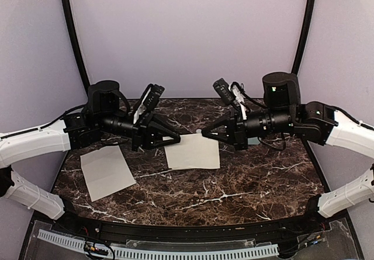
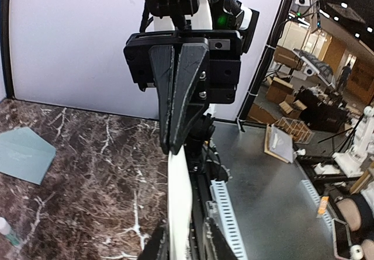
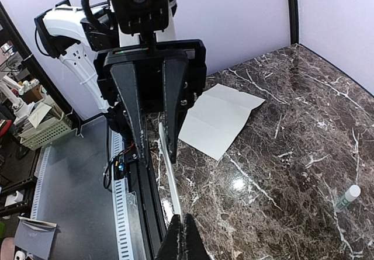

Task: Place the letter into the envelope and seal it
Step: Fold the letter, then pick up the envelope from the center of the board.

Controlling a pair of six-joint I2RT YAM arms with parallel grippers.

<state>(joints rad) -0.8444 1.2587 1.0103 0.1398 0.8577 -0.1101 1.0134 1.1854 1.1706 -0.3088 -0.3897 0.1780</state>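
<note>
- Mid-table, over the marble table, we see the letter spanning the gap between both arms. It looks pale, and its border is visible from above.
- right gripper: clenched on the letter's right edge. The left wrist view shows its fingers pressed together on the paper.
- left gripper: released. Its jaws are parted and the letter's left edge sits in the gap between them.
- Both wrist views show the letter edge-on, as a thin white strip running from one gripper to the other.
- envelope: teal, lying flat on the marble by the far right wall, well apart from the letter and cut off by the frame edge. We can't tell what is inside it or how the flap lies. The letter is outside it.
- glue stick: on the marble toward the far side, touching nothing.
- creased sheet: pale, lying flat on the left of the table near the left arm, apart from the letter.
</note>
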